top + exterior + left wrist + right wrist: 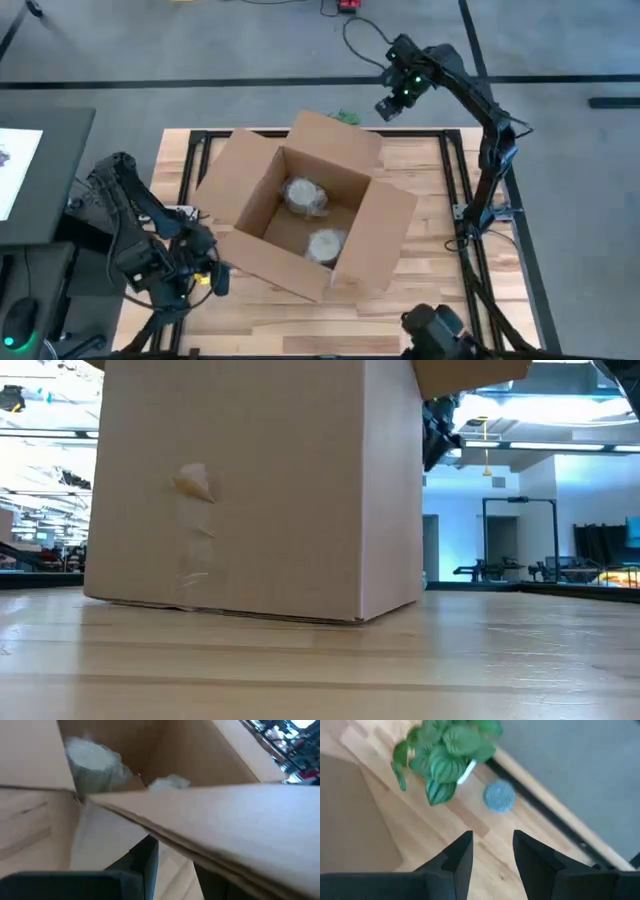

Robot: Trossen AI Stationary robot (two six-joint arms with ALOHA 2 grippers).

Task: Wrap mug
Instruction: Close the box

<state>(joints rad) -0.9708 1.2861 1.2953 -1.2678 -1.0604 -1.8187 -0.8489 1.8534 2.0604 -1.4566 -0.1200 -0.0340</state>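
Note:
An open cardboard box (305, 210) stands on its base in the middle of the wooden table, flaps spread. Inside lie two pale wrapped bundles (303, 195) (327, 245); no bare mug shows. In the left wrist view both bundles (92, 762) (170, 782) show over a flap. My left gripper (205, 272) is low at the box's near left corner, open. My right gripper (392, 104) hangs open high over the table's far edge, holding nothing. My left gripper reaches in level from the table's left, its fingers (145, 865) at the free edge of the box's near flap (165, 815). The flap hides the fingertips, so I cannot tell whether they touch it.
A green leafy plant (445, 755) and a small blue round thing (499, 796) sit on the table's far edge under my right gripper. A black desk with a screen (30, 170) stands left of the table. In the low view the box wall (250, 490) fills most of the picture.

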